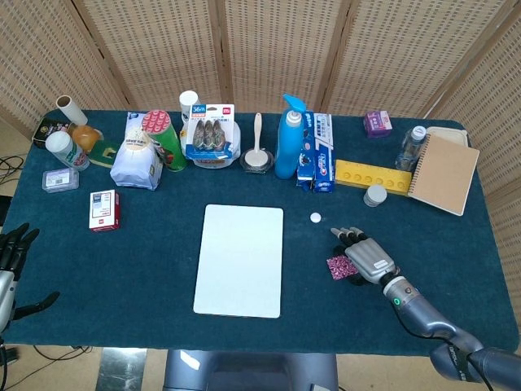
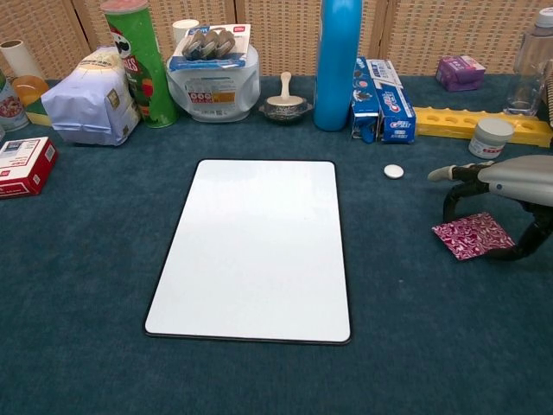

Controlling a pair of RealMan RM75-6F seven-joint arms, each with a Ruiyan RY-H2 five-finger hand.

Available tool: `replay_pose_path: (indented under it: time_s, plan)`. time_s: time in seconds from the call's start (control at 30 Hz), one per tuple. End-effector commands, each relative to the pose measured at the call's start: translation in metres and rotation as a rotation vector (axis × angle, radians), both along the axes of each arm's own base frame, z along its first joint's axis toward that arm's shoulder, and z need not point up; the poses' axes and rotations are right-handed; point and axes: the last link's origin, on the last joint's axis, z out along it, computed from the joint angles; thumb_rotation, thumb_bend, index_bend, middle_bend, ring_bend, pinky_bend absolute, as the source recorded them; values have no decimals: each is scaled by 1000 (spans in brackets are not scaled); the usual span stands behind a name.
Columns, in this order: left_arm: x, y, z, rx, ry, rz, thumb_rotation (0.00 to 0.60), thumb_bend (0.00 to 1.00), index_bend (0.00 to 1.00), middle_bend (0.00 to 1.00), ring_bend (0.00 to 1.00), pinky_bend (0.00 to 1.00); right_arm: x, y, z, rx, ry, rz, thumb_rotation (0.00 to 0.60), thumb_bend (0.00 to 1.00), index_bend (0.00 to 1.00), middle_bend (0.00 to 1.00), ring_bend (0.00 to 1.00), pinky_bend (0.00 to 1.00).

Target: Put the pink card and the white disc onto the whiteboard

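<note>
Bright, even light from overhead fills both views, shadows soft and short on the tabletop point(image 1: 163, 269). The whiteboard point(image 2: 255, 246) shows a mild sheen, no harsh glare. Focus is sharp throughout.

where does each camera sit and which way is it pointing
Head view: high above the near table edge, looking steeply down at the whole table; shows the left hand at the left edge and the right hand over the pink card.
Chest view: low, looking across the table toward the screen; shows only the right hand.
Shared: whiteboard, white disc, pink card, right hand.
</note>
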Motion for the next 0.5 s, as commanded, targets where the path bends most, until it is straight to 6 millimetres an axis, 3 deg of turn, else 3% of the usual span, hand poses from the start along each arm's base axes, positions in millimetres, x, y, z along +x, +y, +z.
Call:
replay_pose_path:
  time_s: [0.03, 0.23, 0.37, 0.5]
  plan:
    - [0, 0, 0, 0, -1, 0, 600, 47, 0, 0, 0, 0, 3, 1, 2, -2, -11, 7, 600, 349, 465, 26, 0, 0]
    - [0, 0, 0, -2, -1, 0, 600, 46, 0, 0, 0, 0, 26, 0, 4, -5, -52, 43, 600, 358, 465, 27, 0, 0]
    - [0, 0, 0, -5, 0, -2, 600, 46, 0, 0, 0, 0, 56, -4, -2, 2, -80, 79, 600, 363, 466, 26, 0, 0]
    - [0, -2, 2, 1, -8, -7, 600, 47, 0, 0, 0, 0, 102, -6, -19, 39, -116, 129, 600, 362, 465, 26, 0, 0]
